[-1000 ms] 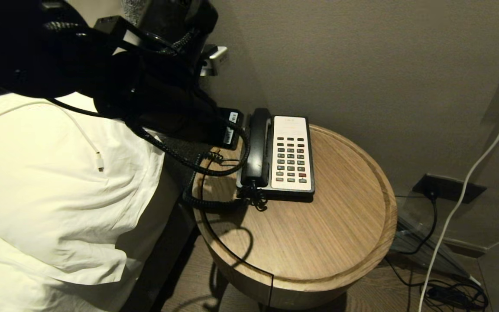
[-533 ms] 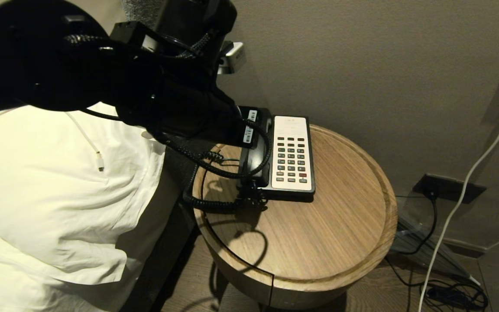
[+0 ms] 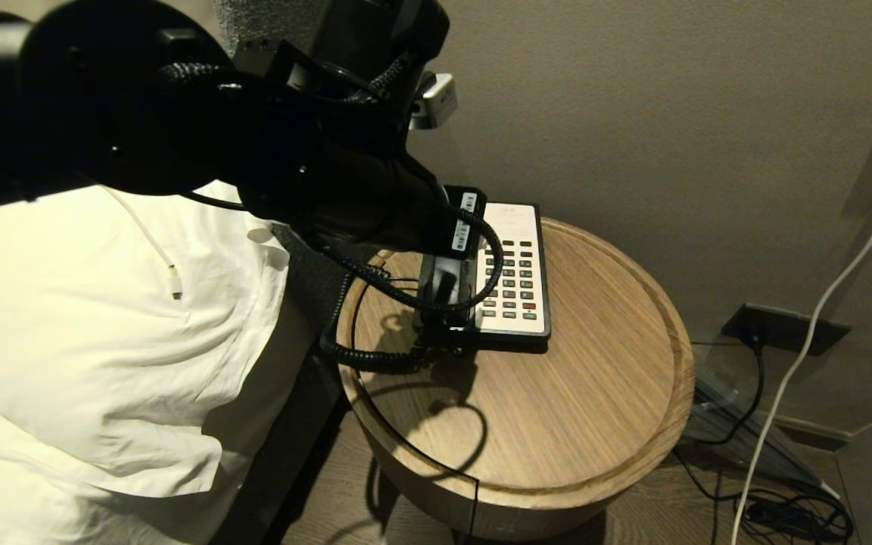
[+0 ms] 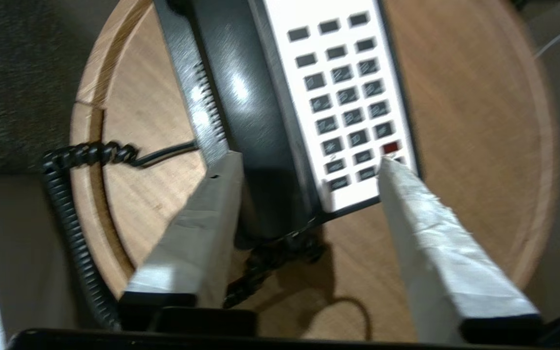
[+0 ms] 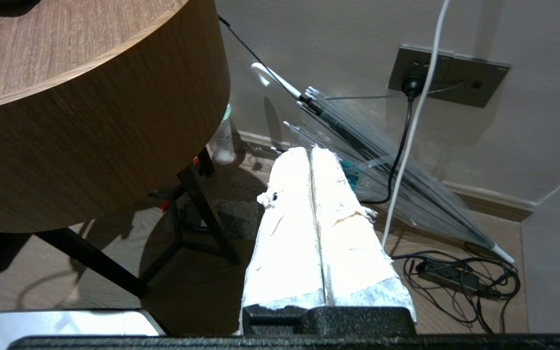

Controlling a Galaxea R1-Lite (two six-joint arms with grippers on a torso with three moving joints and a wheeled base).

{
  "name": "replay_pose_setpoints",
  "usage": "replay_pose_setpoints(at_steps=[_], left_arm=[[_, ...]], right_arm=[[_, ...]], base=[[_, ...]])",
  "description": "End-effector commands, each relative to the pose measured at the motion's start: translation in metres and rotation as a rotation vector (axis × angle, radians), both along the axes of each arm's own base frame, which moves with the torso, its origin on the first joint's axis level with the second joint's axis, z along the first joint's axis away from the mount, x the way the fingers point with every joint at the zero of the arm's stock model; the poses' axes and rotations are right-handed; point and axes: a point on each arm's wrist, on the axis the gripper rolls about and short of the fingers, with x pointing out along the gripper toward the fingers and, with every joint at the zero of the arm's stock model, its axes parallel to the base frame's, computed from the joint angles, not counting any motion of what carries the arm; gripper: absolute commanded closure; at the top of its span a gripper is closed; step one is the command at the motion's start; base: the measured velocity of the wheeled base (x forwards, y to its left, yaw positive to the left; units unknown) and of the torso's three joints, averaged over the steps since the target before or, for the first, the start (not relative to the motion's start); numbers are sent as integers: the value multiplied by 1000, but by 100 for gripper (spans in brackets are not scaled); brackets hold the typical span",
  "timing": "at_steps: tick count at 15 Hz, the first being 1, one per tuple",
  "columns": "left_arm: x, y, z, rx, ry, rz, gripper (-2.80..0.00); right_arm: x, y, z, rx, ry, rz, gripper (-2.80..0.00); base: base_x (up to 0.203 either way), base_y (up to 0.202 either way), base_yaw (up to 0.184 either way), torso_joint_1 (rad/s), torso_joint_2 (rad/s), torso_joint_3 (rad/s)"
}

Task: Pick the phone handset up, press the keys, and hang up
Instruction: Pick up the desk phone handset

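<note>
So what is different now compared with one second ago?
The left arm has swung right, over the phone, and now covers most of the handset. The left gripper has opened, with one finger on each side of the handset, not gripping it. The handset, phone and table have not moved.

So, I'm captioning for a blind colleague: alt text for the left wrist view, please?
The left gripper, open, hovers above a black phone handset resting in its cradle on a white keypad phone. The phone sits on a round wooden table, coiled cord trailing off the edge.
</note>
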Motion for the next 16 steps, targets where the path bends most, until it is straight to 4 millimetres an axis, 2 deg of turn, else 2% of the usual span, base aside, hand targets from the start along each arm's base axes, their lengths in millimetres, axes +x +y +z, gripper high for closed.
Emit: replay_pose_setpoints(at_steps=[1,6,10,14,16], left_arm=[[1,1,2,20,-9,6,-280],[5,-1,-6,65,-5,49,-280],[26,-11,-28,159,-26,163,-280],[44,-8,-40,158,-5,211,-280],[49,-9,-40,60,15,270,-280]], right_arm=[[0,0,0,0,0,0,0],[0,0,0,0,0,0,0],[0,0,0,0,0,0,0],[0,0,0,0,0,0,0],[0,0,0,0,0,0,0]], base=[[0,0,0,0,0,0],[0,0,0,0,0,0],[0,0,0,0,0,0],[0,0,0,0,0,0],[0,0,0,0,0,0]])
